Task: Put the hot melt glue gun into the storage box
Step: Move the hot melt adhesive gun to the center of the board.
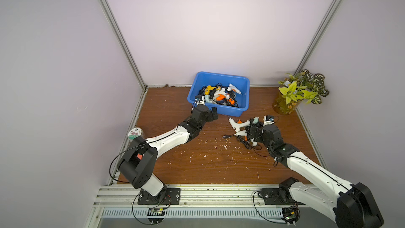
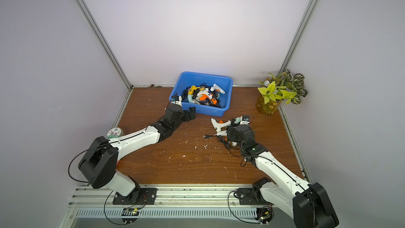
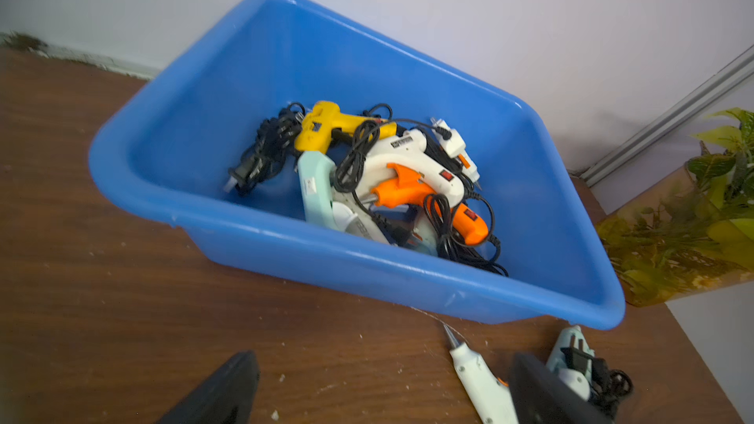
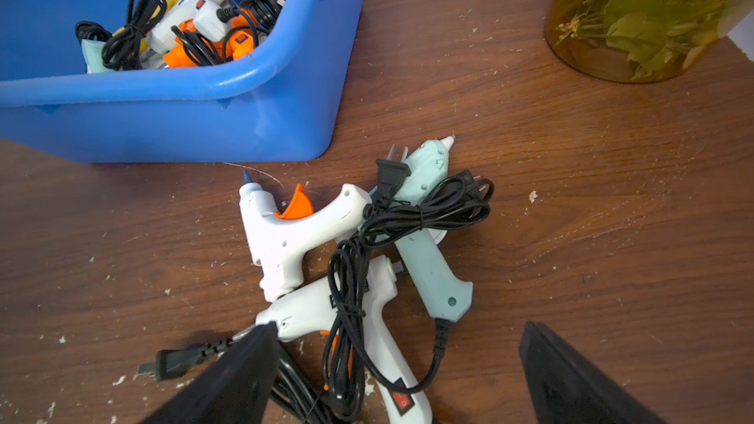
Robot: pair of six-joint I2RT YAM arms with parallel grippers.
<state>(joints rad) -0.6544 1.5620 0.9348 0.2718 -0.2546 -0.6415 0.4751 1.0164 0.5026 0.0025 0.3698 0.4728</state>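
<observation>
The blue storage box sits on the wooden tabletop against the back wall, and it already holds a tangled pile of glue guns in yellow, white, orange and mint, with black cords looped through them. 3 more guns lie on the tabletop just beside the box's front right corner: a white glue gun with an orange trigger, nearest the box with its nozzle pointing at the box wall, a second white glue gun with a red switch, and a mint glue gun, all touching and draped by bundled black cords. The right hand hangs over this group on the side away from the box, its fingers spread wide apart with the second white gun and cords lying between them; nothing is clamped. The left hand is at the box's front left corner, just outside the wall, fingers likewise wide apart over bare wood. An amber plant vase stands well to the right of the box.
</observation>
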